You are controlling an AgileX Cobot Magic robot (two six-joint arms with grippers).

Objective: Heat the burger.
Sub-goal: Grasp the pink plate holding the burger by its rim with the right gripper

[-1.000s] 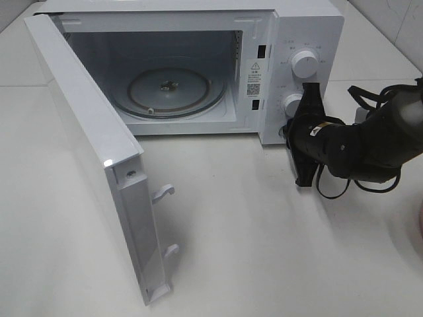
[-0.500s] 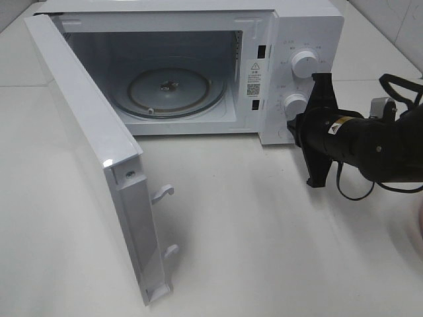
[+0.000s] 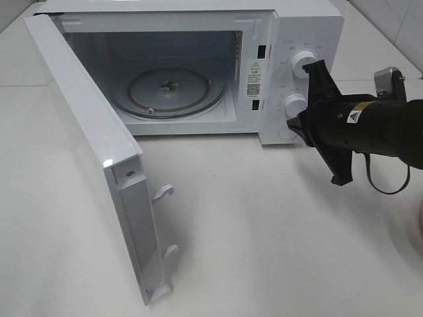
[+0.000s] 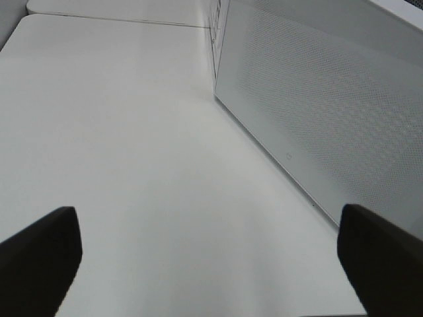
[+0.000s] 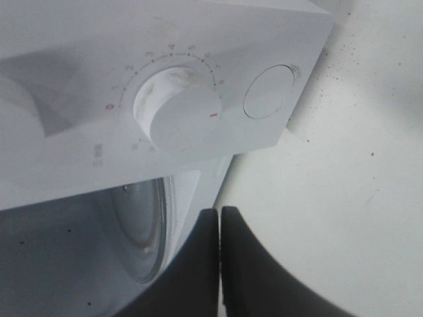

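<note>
The burger is out of view in every frame. A white microwave [image 3: 310, 26] stands at the back with its door [image 3: 86, 132] swung wide to the left. Only the bare glass turntable [image 3: 168, 89] lies in its cavity. My right gripper [image 3: 293, 125] is shut on nothing, its tip close in front of the control panel by the lower knob [image 3: 295, 104]. In the right wrist view its gripper [image 5: 220, 211] shows both fingers pressed together below a knob [image 5: 178, 109]. My left gripper [image 4: 208, 224] is open and empty, low over the table beside the door's perforated panel [image 4: 317, 119].
The upper knob [image 3: 304, 63] sits above the right arm. A round door button [image 5: 269, 91] lies beside the knob. A pink edge [image 3: 420, 228] shows at the far right of the table. The open door stands over the table's left part.
The right arm has risen a little, and its wrist has rolled. Its gripper stayed shut. The microwave and its door have not moved.
</note>
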